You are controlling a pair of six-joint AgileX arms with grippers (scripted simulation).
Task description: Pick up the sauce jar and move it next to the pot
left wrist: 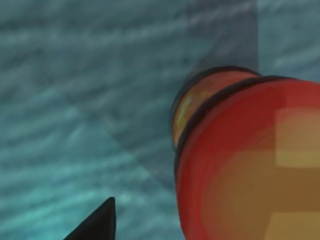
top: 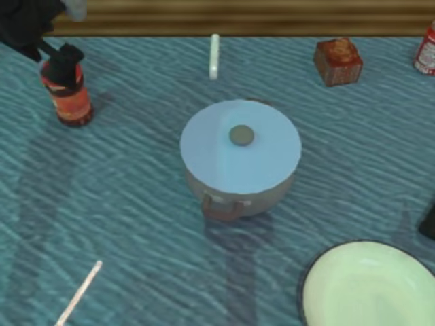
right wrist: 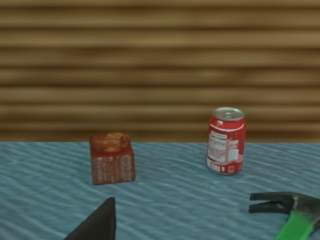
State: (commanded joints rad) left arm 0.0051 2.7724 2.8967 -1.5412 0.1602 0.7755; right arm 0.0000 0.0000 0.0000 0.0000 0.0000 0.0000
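The sauce jar (top: 70,98) stands at the far left of the table, red-rimmed with a dark brown-and-orange label. My left gripper (top: 62,60) hangs right over its top, open. In the left wrist view the jar (left wrist: 240,165) fills one side, and a strip of cloth shows between it and the one black fingertip (left wrist: 100,222) in sight; the other finger is hidden. The pot (top: 224,156), grey with a pale-blue lid and small knob, sits at the table's middle, well apart from the jar. My right gripper (top: 428,219) is parked at the right edge, open and holding nothing.
A reddish-brown box (top: 338,61) and a red-and-white can (top: 426,49) stand at the back right. A pale-green plate (top: 370,285) lies front right. A white stick (top: 214,56) lies behind the pot, another (top: 80,292) front left. A green-handled hammer (right wrist: 295,215) shows in the right wrist view.
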